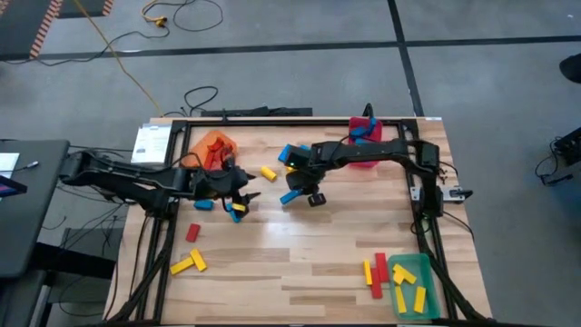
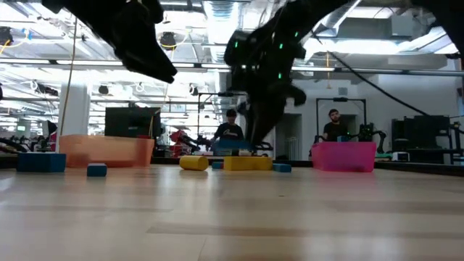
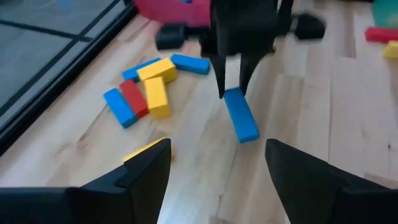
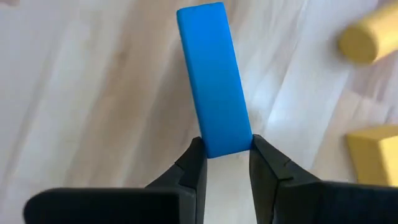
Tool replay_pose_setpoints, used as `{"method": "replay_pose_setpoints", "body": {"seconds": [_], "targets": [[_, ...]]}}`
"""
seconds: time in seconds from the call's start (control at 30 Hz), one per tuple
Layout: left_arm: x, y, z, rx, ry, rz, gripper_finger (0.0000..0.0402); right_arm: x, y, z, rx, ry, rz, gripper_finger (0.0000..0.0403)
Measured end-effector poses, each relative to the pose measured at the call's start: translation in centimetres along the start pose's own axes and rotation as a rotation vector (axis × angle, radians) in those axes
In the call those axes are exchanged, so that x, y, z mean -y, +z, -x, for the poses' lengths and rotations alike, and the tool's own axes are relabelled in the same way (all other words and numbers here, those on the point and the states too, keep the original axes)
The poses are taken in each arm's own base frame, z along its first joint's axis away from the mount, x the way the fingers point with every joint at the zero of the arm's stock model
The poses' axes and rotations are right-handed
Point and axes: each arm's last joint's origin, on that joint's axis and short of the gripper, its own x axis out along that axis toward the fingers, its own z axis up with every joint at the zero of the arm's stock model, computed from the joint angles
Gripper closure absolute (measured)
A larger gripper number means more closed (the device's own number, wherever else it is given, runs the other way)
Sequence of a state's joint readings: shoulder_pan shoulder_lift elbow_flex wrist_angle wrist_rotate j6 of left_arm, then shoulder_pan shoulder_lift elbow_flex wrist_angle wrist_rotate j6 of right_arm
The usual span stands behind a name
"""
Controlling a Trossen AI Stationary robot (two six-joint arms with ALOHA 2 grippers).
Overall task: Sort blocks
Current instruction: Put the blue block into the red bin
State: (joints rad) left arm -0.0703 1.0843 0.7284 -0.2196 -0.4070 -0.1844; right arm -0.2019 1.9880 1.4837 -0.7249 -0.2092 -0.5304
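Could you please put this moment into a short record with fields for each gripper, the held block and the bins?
right gripper: shut on the end of a blue bar-shaped block, mid-table
left gripper: open, holding nothing, left of centre
orange translucent bin: back left
red translucent bin: back, right of centre
green translucent bin: front right, yellow blocks inside

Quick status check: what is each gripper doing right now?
Left gripper: open, holding nothing.
Right gripper: shut on the end of a blue block.
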Motion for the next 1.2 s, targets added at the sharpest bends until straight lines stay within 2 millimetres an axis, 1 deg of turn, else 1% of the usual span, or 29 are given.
{"method": "replay_pose_setpoints", "body": {"seconds": [0.1,0.27,0.37,0.47,0.63,0.77,0.93,1.07,1.2], "targets": [[0.6,0.0,-0.7,0.007,-0.012,-0.044,0.0145,-1.0,0.9,2.0,0.052,-0.021,0.017,0.0309],[1.7,0.1,-1.4,0.048,-0.038,-0.091,0.0145,-2.7,1.8,6.2,0.147,-0.063,0.033,0.031],[2.3,0.5,-1.6,0.095,-0.06,-0.1,0.0145,-3.8,1.8,8.5,0.15,-0.128,0.037,0.031],[2.9,0.5,-2.0,0.117,-0.075,-0.105,0.0145,-4.5,1.2,10.6,0.114,-0.181,0.011,0.031],[4.5,-0.4,-3.4,0.095,-0.103,-0.123,0.0145,-5.1,-0.9,13.8,0.016,-0.264,-0.097,0.031],[6.3,-1.7,-5.1,0.071,-0.129,-0.152,0.0145,-5.5,-2.9,16.0,-0.064,-0.304,-0.207,0.031],[8.6,-3.7,-7.3,0.052,-0.162,-0.182,0.0145,-5.4,-5.9,18.4,-0.206,-0.367,-0.348,0.031],[10.0,-5.2,-8.7,0.045,-0.181,-0.201,0.0145,-4.7,-8.2,19.1,-0.266,-0.413,-0.446,0.031],[10.9,-6.4,-9.6,0.036,-0.197,-0.195,0.0145,-3.5,-10.9,18.4,-0.328,-0.42,-0.536,0.031]]}}
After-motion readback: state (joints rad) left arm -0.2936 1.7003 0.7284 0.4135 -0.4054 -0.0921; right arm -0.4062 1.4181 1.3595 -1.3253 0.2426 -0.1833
